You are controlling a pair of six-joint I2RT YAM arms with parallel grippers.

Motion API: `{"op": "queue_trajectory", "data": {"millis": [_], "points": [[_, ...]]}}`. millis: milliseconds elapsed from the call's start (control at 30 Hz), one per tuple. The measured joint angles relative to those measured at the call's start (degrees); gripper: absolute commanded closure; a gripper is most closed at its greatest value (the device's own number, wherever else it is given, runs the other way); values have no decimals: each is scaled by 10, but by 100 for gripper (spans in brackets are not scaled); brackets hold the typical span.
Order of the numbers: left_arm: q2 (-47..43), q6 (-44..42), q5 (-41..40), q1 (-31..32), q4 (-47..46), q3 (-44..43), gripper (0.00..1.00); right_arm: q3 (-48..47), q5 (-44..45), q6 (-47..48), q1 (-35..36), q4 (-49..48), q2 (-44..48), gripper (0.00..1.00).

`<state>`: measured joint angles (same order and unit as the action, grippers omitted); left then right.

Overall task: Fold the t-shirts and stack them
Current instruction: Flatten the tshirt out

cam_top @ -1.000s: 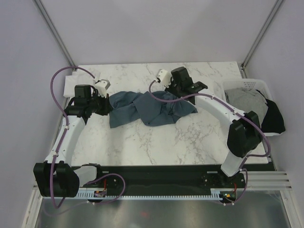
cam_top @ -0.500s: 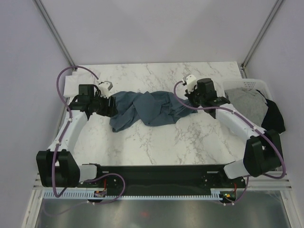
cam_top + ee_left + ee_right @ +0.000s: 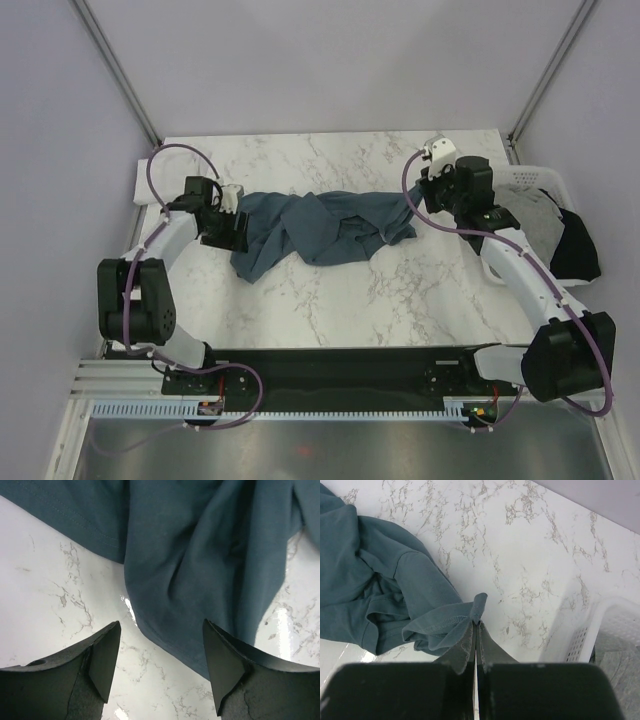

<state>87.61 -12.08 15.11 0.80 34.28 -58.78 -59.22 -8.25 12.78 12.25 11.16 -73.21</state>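
A dark slate-blue t-shirt [image 3: 310, 228] lies crumpled and stretched sideways across the middle of the marble table [image 3: 330, 300]. My left gripper [image 3: 236, 229] stands open at its left end. In the left wrist view the left gripper [image 3: 160, 660] has the shirt's hem [image 3: 200, 555] lying on the table just ahead of its fingers, ungripped. My right gripper [image 3: 415, 203] is shut on the shirt's right hem and holds it raised. In the right wrist view the right gripper [image 3: 476, 624] pinches that hem, with the rest of the shirt [image 3: 380, 580] to its left. A light grey t-shirt [image 3: 528, 215] and a black one [image 3: 577, 247] sit in the basket.
The white slatted basket [image 3: 530, 176] stands at the table's right edge, close to my right gripper, and its wall [image 3: 585, 635] shows in the right wrist view. Something flat and white [image 3: 146, 178] lies at the far left edge. Metal frame posts rise at both back corners.
My left gripper has opened and let go of the shirt's left end. My right gripper has carried the right hem rightward toward the basket, drawing the shirt out.
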Motion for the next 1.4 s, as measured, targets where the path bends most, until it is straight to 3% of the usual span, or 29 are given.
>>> {"op": "queue_trajectory", "data": {"millis": [133,267,400,467,733,1100,1400], "points": [[48,0,-17,0,1,-14,30,4,-10,-7,-10,0,0,100],[89,0,-22,-2,0,-26,44,4,-16,-9,-12,0,0,100],[122,2,-19,-4,0,-37,72,4,-20,-10,-16,0,0,100],[131,2,-12,-4,1,-40,98,4,-20,-10,-17,-1,0,100],[111,0,3,-5,18,-66,98,-3,-7,-11,-30,-3,0,100],[-143,-10,-28,-4,21,-257,97,-158,11,-46,-62,5,1,100],[-278,-30,-44,-5,21,-260,97,-261,-18,-95,-84,56,38,100]]}}
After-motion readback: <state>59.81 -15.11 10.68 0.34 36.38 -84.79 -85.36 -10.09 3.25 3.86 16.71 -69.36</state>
